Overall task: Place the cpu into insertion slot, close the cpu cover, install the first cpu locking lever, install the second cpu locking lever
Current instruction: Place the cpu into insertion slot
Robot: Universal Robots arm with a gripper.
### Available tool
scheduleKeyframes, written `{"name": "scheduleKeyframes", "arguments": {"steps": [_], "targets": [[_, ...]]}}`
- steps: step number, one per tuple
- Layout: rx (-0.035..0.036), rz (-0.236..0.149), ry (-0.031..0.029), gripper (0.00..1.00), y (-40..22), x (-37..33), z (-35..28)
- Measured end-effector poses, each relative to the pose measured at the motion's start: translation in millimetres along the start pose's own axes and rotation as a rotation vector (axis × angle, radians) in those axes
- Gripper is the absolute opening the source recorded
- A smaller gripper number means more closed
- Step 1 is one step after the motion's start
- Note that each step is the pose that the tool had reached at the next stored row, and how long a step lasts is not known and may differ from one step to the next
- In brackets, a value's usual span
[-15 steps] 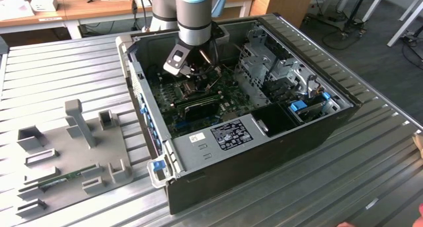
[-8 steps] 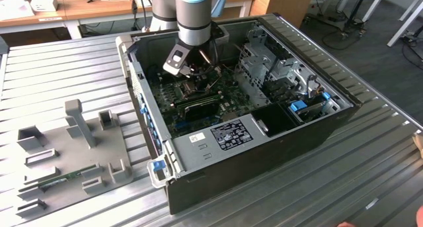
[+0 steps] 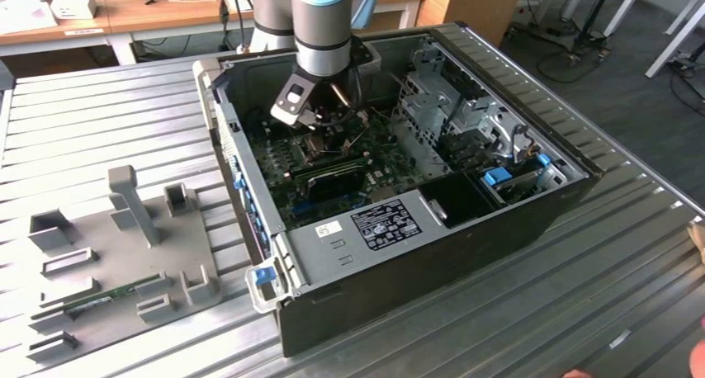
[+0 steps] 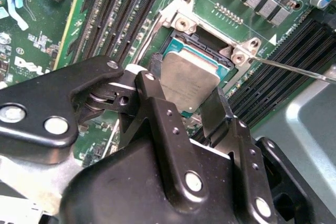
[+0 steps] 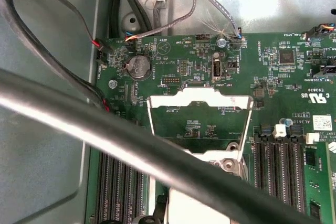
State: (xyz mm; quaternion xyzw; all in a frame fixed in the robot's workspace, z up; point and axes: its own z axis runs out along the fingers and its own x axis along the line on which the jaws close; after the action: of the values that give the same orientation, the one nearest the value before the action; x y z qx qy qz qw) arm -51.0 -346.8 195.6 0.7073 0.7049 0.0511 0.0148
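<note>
In the second wrist view the cpu (image 4: 191,77), a pale silver-beige square chip, lies slightly tilted over the insertion slot (image 4: 195,44), a dark socket with a silver rim in the green board. My gripper (image 4: 181,92) is shut on the cpu, one black finger (image 4: 149,95) on each side of it. The cpu cover (image 5: 231,100), a silver frame with a cut-out middle, stands flipped open beyond the socket in the first wrist view. A thin metal locking lever (image 4: 294,69) sticks out from the socket's corner. In the exterior view the gripper (image 3: 317,122) reaches down into the open computer case.
Long black memory slots (image 4: 121,9) run beside the socket on both sides. A thick grey cable (image 5: 131,140) crosses the first wrist view. The case walls (image 3: 231,147), a drive cage (image 3: 463,114) and a black shroud (image 3: 463,200) close in around the board. A grey fixture plate (image 3: 121,262) lies on the table.
</note>
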Motion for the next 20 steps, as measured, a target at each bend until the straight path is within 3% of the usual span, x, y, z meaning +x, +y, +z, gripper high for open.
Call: {"name": "scheduleKeyframes", "arguments": {"steps": [12, 20], "targets": [[-0.0006, 0.002, -0.0002, 0.54, -0.7, 1.0, 0.6], [-0.001, 0.001, -0.0078, 0.54, -0.8, 1.5, 0.2]]}}
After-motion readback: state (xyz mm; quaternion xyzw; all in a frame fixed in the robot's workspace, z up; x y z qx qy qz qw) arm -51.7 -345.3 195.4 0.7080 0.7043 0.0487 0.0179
